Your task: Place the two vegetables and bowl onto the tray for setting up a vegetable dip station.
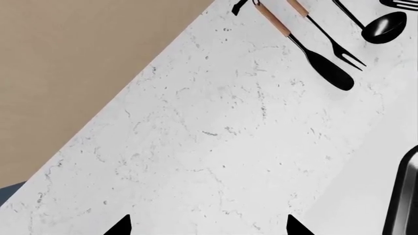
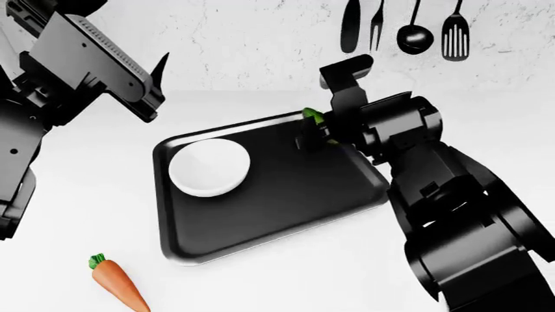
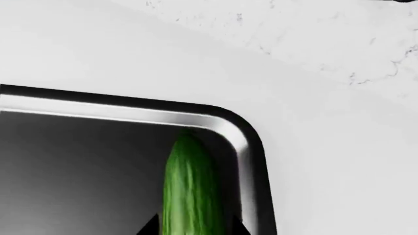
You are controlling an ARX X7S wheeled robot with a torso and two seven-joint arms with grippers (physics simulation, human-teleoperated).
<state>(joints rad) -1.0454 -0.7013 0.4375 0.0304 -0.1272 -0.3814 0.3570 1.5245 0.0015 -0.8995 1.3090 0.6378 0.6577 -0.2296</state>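
The black tray [image 2: 286,188] lies in the middle of the white counter. The white bowl [image 2: 209,168] sits inside it at its left end. My right gripper [image 3: 194,226] is shut on the green cucumber [image 3: 191,181], holding it just above the tray's far right corner [image 3: 222,120]. In the head view only the cucumber's tip [image 2: 312,116] shows past that gripper [image 2: 316,127]. The orange carrot [image 2: 119,285] lies on the counter near the front left, outside the tray. My left gripper [image 1: 209,226] hangs open and empty, raised at the far left [image 2: 156,81].
Black utensils [image 2: 414,32] hang on the marble back wall; the left wrist view shows them [image 1: 326,68] and an edge of the tray [image 1: 408,196]. White counter [image 2: 78,195] surrounds the tray. My right arm [image 2: 451,214] stretches along the tray's right side.
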